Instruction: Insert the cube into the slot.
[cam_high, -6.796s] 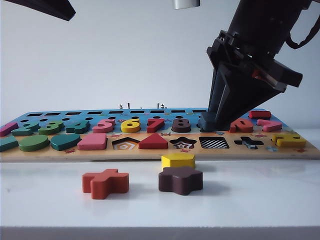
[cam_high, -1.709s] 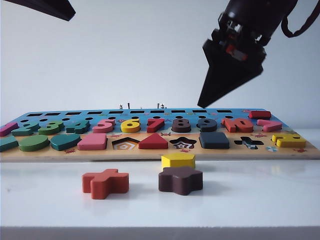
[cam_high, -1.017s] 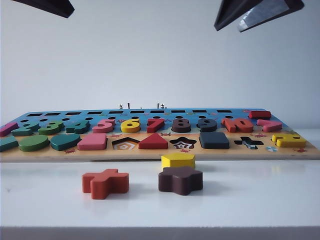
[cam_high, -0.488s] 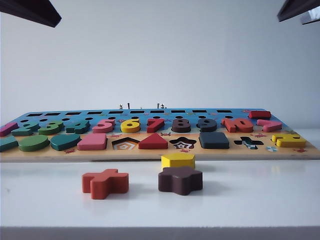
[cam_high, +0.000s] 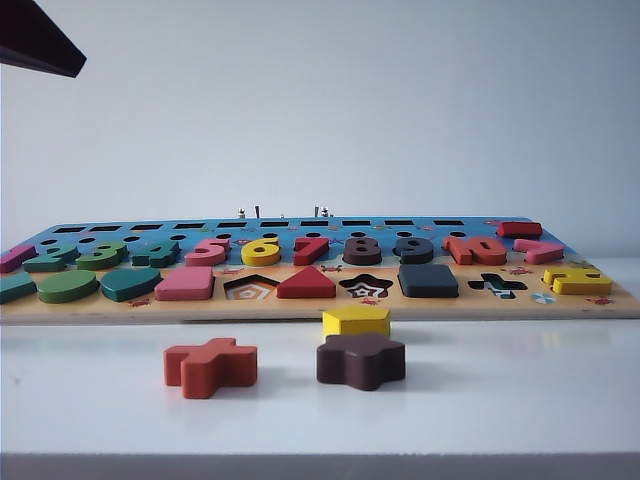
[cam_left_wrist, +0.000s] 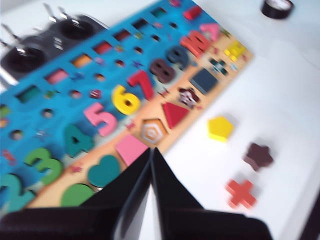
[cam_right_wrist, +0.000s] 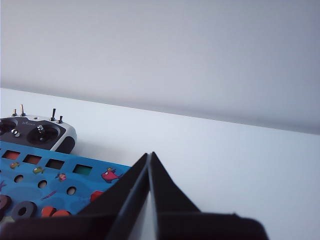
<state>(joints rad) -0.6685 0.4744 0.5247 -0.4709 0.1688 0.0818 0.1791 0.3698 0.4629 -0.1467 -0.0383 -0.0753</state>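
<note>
A: Is there any writing to read?

B: Only the big wooden numbers on the puzzle board. From the left wrist view I read 2, 3, 4, 5, 6, 7, 8, 9 and 10. I see no brand name; the picture is a little blurred.

A: Where is the cube?

B: The cube lies flat in the slot, in the front row of the board, between the star-shaped hole and the cross-shaped hole. It fills the slot, so the floor is covered. Its sides run along the board's edges. It is square, so it has no long side.

A: And the grippers?

B: The left gripper is high above the front edge of the board, near the pink square. Its two fingers meet at the tip and hold nothing. The right gripper is high up, off to the right, out of the exterior view. Its fingers are also pressed together, empty.

A: What lies on the table?

B: A yellow block, a brown star piece and a red cross piece, all in front of the board.
</note>
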